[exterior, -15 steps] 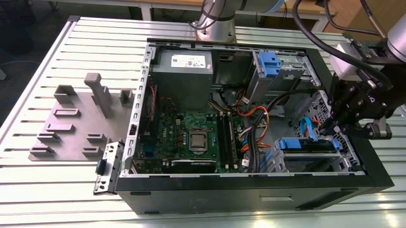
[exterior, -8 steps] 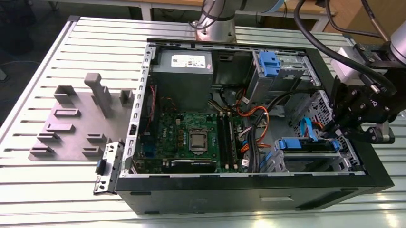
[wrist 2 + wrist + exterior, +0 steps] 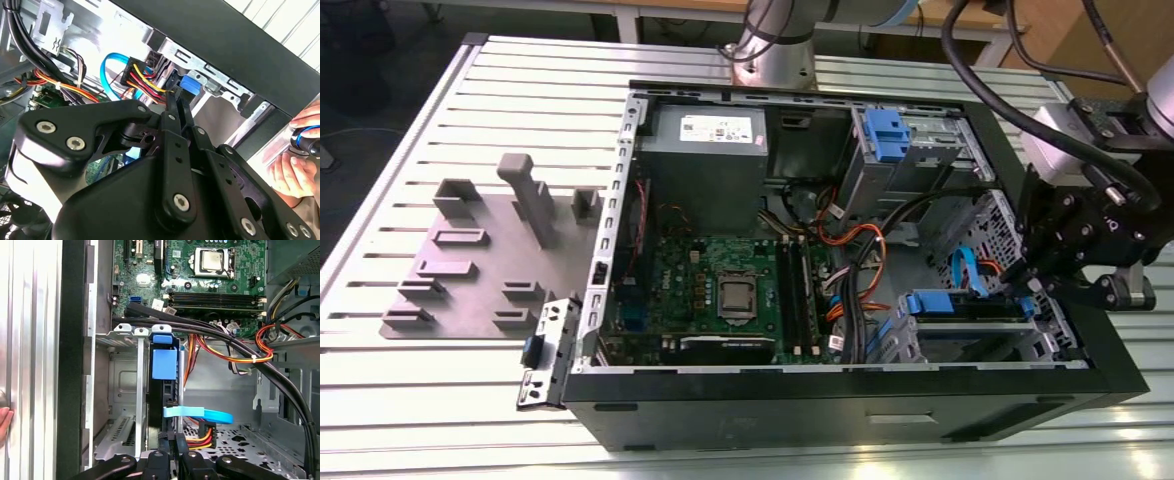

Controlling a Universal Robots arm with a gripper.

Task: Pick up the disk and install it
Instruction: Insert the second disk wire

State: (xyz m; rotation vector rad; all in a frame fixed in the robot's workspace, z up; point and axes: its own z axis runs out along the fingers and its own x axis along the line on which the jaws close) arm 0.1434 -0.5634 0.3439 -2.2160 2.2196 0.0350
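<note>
Gripper (image 3: 1034, 285) sits at the open computer case (image 3: 854, 400), by the lower drive cage (image 3: 974, 335) near the case's front wall. Disk (image 3: 161, 390) stands on edge in that cage, blue tab up, directly ahead of the fingertips (image 3: 172, 437), which are pinched together touching its end.

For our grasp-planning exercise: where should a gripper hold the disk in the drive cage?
Probably the exposed narrow end of the disk, pinched across its flat faces, coming straight down through the open side of the case: it stands on edge, and the cage walls cover the rest.
</note>
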